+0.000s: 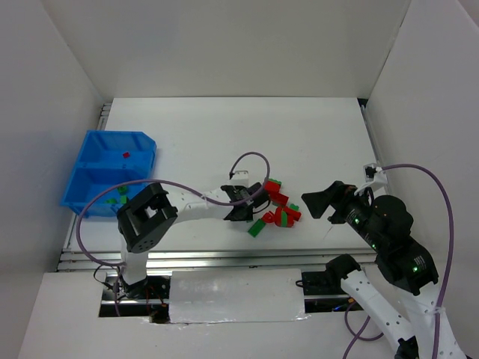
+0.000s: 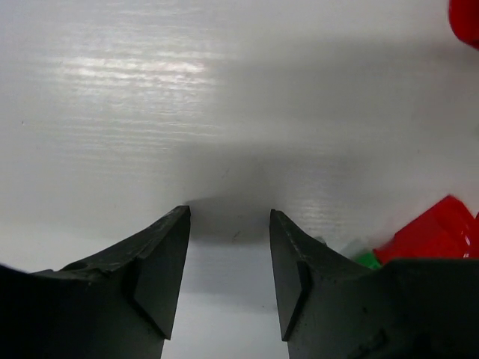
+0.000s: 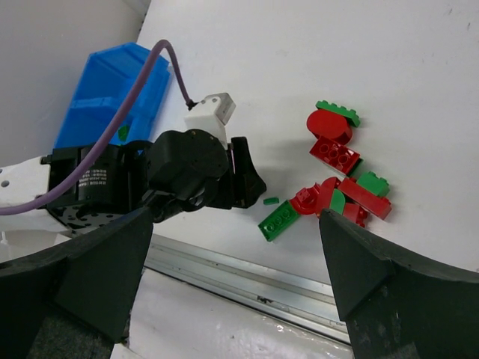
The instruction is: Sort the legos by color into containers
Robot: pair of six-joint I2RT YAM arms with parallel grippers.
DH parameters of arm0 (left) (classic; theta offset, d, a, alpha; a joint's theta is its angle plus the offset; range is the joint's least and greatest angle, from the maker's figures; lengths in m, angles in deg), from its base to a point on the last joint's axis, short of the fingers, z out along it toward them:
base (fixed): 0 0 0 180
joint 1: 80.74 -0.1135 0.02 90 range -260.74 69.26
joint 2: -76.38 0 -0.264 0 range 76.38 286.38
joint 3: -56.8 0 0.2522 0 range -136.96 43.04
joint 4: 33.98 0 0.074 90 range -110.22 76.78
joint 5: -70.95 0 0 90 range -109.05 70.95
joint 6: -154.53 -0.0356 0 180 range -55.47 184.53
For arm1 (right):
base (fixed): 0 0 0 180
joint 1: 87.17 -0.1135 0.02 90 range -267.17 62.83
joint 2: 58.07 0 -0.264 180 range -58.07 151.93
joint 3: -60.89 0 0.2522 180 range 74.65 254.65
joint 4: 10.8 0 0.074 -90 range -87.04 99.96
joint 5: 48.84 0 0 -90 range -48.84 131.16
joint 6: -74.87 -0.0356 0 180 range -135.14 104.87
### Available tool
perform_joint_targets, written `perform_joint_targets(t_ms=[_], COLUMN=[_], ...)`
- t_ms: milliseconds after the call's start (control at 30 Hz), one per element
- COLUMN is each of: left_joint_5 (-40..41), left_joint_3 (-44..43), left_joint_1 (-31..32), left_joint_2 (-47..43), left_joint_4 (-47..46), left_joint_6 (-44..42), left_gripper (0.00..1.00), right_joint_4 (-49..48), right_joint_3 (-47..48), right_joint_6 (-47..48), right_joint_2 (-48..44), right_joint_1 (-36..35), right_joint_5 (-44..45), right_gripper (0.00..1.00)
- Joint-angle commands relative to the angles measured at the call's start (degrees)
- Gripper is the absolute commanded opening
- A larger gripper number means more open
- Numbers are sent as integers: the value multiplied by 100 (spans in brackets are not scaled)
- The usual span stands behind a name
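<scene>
**Both jaws released beside the brick heap**

Matte black fingers (image 2: 161,277) of the left gripper (image 2: 229,212) fill the bottom of its wrist view. They are wedge-shaped and lightly scuffed, and they stand apart with only the faintly ribbed white table (image 2: 224,90) between them, gripping nothing. At that frame's lower right a glossy red brick (image 2: 438,232) and a sliver of green sit just beside one finger.

Only the overhead view gives the whole layout. The legos (image 1: 281,211) are heaped a little right of centre, with the left gripper just to their left. The blue bin (image 1: 147,153) sits at middle left, well apart from the heap. A lone red piece (image 1: 126,155) lies in the bin's upper compartment, and green bricks (image 1: 118,199) lie in the lower one.

The right wrist view adds detail that the overhead view is too small to show. It shows round studs on the bricks, rounded red pieces among the rectangular ones, and a flat green plate (image 3: 278,221) at the heap's lower left, near the left gripper's tip. The right gripper (image 3: 236,217) is spread wide and empty, its blunt dark fingers filling the bottom corners of the frame. A purple cable (image 3: 168,67) arcs to the left wrist's white connector.
</scene>
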Motion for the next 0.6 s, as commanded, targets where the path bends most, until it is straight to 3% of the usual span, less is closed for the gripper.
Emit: perform_joint_targets(t_ms=[0, 200, 400, 567], left_joint_5=[-175, -376, -1024, -1237], left_joint_3=[204, 1196, 1557, 1462], left_joint_1=[49, -92, -74, 321], left_joint_2=[-298, -1133, -1458, -1513], left_joint_4=[-814, -1957, -2492, -2591], left_joint_6=[-1444, -2463, -3176, -3484], left_gripper=[59, 58, 52, 54], right_joint_4=[-150, -229, -229, -273], right_joint_3=[41, -11, -3, -38], right_joint_6=[100, 197, 250, 232], right_joint_2=[-4, -39, 5, 5], right_joint_1=[-38, -38, -47, -38], right_joint_5=[-32, -330, -498, -498], right_gripper=[99, 100, 100, 100])
